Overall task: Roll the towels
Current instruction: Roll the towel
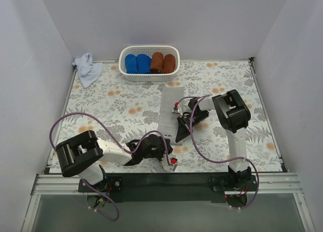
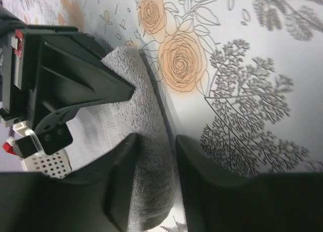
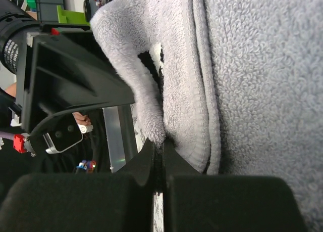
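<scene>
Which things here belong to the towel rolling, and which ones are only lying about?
For the job: grey towel; pale blue towel; left gripper around the grey towel's end; right gripper pinching its edge.

Lying about: basket; blue rolls and brown rolls inside it.

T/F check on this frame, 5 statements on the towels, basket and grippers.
1. The right gripper is shut on an edge of the grey towel. True.
2. The pale blue towel lies in the basket. False: it sits crumpled on the table, at the far left corner beside the basket.
3. The basket holds two blue rolls and two brown rolls. True.
4. The grey towel is fully rolled. False: most of it lies flat, and only its near end is lifted.
5. The left gripper is well clear of the grey towel. False: the towel's edge runs between its fingers.
</scene>
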`<action>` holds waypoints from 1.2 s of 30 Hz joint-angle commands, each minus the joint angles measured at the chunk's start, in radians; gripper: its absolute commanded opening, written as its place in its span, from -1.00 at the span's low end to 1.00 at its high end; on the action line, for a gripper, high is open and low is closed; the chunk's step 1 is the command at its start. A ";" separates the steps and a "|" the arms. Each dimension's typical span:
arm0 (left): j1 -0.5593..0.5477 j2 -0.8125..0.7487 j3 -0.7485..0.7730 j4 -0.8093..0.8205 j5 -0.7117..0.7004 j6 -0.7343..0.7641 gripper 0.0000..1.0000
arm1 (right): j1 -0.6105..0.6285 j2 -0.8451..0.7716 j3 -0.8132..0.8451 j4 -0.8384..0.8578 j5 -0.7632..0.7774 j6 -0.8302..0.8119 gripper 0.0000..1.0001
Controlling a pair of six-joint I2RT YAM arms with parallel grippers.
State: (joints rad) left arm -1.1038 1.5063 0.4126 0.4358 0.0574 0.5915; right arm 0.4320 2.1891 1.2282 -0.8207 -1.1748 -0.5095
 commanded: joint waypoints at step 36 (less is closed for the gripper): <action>0.518 0.930 1.278 -1.697 1.062 -0.252 -0.68 | 0.250 -0.984 -0.487 0.535 0.808 -0.204 0.46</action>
State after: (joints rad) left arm -0.5953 2.3707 1.6882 -1.1172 1.2320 0.2764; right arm 0.5514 1.2102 0.8051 -0.4892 -0.5304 -0.6559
